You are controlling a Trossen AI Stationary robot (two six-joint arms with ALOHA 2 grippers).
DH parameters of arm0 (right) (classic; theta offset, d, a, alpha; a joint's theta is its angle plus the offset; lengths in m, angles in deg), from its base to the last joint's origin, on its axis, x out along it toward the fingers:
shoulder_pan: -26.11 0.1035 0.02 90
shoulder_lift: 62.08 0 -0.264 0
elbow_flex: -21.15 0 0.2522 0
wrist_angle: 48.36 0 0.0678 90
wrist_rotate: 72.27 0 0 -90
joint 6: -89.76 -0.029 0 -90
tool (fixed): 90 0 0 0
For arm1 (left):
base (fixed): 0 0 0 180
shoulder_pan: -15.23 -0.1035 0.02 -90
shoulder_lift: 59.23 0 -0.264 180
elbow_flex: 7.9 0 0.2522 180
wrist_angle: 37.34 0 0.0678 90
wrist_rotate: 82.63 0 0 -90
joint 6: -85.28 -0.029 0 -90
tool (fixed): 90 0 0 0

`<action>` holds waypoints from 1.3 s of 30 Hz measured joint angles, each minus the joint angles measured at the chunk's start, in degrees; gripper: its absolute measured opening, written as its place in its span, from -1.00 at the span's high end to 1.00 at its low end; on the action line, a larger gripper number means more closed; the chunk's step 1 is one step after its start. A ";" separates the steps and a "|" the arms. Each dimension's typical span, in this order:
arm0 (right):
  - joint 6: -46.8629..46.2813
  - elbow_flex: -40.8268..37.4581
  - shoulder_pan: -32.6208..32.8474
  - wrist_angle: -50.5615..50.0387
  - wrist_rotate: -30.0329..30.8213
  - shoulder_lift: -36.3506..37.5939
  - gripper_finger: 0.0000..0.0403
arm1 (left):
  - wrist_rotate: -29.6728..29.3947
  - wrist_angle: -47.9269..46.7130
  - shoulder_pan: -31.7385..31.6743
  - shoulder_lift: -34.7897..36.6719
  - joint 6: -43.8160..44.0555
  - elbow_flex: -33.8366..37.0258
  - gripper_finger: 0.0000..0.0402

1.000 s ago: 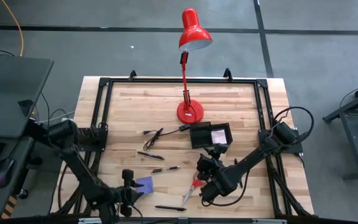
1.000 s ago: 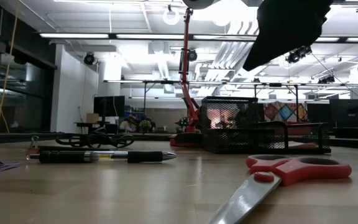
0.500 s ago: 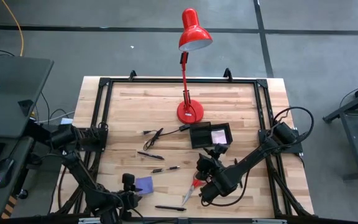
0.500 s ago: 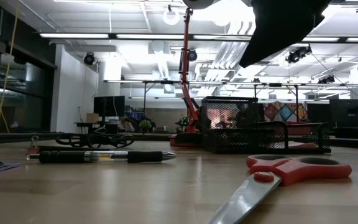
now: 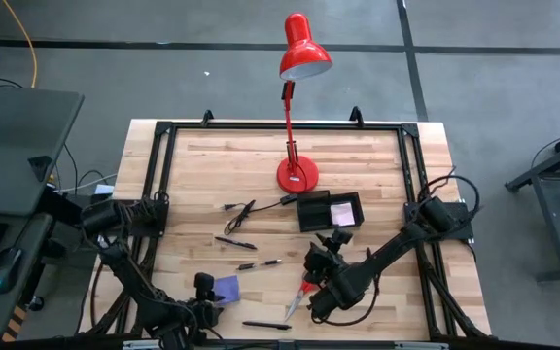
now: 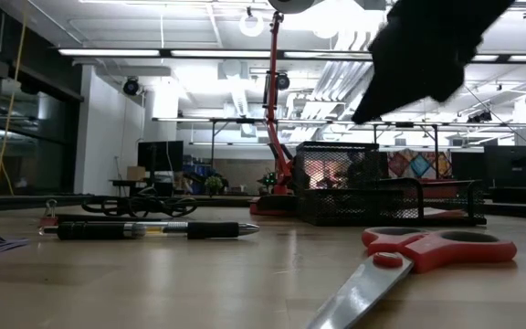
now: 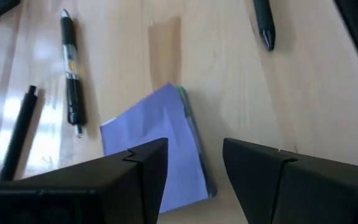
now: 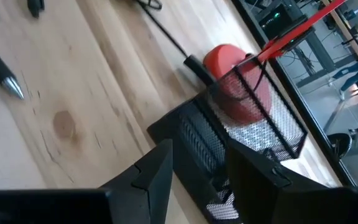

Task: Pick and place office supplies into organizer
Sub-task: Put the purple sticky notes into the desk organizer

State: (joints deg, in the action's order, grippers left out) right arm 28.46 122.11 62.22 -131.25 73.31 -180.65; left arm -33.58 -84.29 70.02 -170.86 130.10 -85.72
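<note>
The purple sticky-note pad [image 7: 157, 149] lies flat on the table near its front edge [image 5: 227, 288]. My left gripper [image 7: 194, 168] hovers open just over it [image 5: 210, 295], one finger on each side of the pad's near part, touching nothing. The red-handled scissors [image 5: 299, 297] lie flat right of the pad [image 6: 418, 260]. My right gripper [image 8: 197, 168] is open and empty above the table [image 5: 331, 243], pointing at the black mesh organizer [image 8: 241, 130]. The organizer [image 5: 329, 211] holds a pink pad [image 5: 341, 211].
Black pens lie loose: two left of the scissors [image 5: 234, 243] [image 5: 259, 263], another by the front edge [image 5: 265, 326]. A black cable [image 5: 246, 209] runs to the red lamp, whose base [image 5: 297, 175] stands behind the organizer. A black frame [image 5: 158, 185] borders the table.
My right gripper has come down a little over the table, still open. My left gripper has sunk slightly toward the purple pad. Nothing on the table has moved.
</note>
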 joint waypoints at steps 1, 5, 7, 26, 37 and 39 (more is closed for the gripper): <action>-0.20 0.00 -0.01 -0.01 -0.31 -0.44 0.30 | 0.26 -0.18 -0.13 -0.78 0.00 0.02 0.28; -0.24 0.00 -0.07 -0.17 -1.73 -0.89 0.31 | 0.66 0.20 -1.14 -2.43 0.53 -0.17 0.28; -0.37 0.00 -0.04 -0.18 -1.84 -0.87 0.31 | 0.19 0.27 -1.51 -2.71 0.66 -0.17 0.28; 0.26 0.04 0.06 0.82 -3.08 -0.85 0.31 | 6.82 -1.15 -4.63 -2.77 3.56 -0.26 0.72; -0.39 0.04 1.63 0.82 -3.72 -0.80 0.31 | 2.00 -2.00 -4.48 -2.72 2.91 0.00 0.99; -0.80 0.04 2.47 0.82 -3.67 -0.80 0.31 | 1.05 -2.98 -4.56 -2.61 2.21 -0.35 0.99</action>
State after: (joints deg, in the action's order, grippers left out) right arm 27.66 122.15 64.69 -130.43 69.64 -181.45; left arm -32.53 -87.27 65.47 -173.47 132.30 -86.07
